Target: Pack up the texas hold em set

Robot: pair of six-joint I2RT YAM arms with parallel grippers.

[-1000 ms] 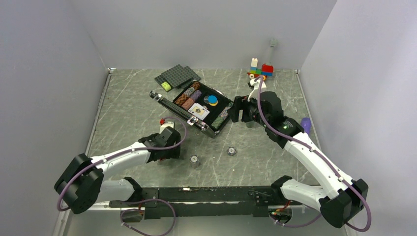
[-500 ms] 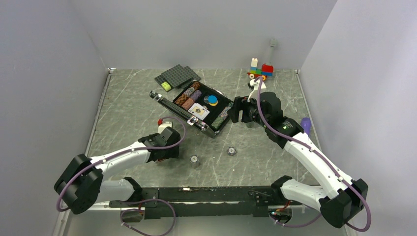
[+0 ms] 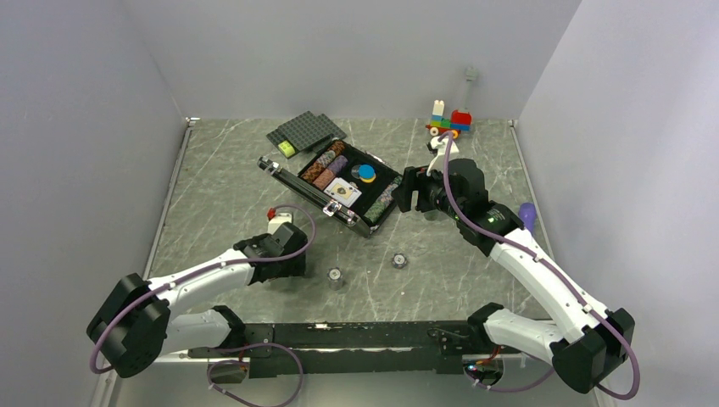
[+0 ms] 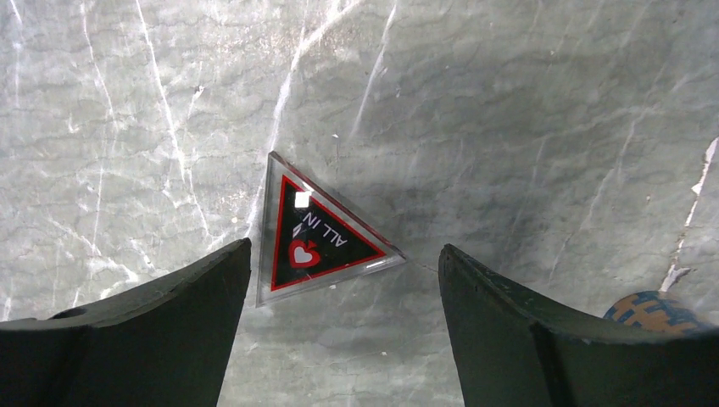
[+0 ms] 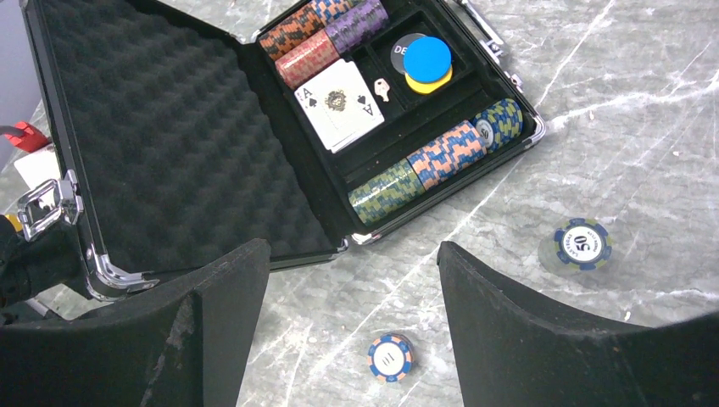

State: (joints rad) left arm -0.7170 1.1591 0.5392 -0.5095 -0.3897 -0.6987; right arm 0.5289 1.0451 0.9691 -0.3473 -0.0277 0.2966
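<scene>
Hovers with left jaws spread, empty, over triangle [image 4: 318, 242] flat on worktop [image 4: 509, 127], just front of open case [image 5: 169, 127]; looks thin, stiff, slick, so wants pinching by edges; keeps right jaws spread, empty, right of case.

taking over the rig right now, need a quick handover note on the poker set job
Left gripper: open, empty, over the triangular all-in marker, which lies flat on the table.
Right gripper: open, empty, just right of the case.
Case: lid open, with chip rows, cards and blue disc inside.
Done: most of the set is packed.
Left: put in the marker and three loose chip stacks, then close and latch.
</scene>
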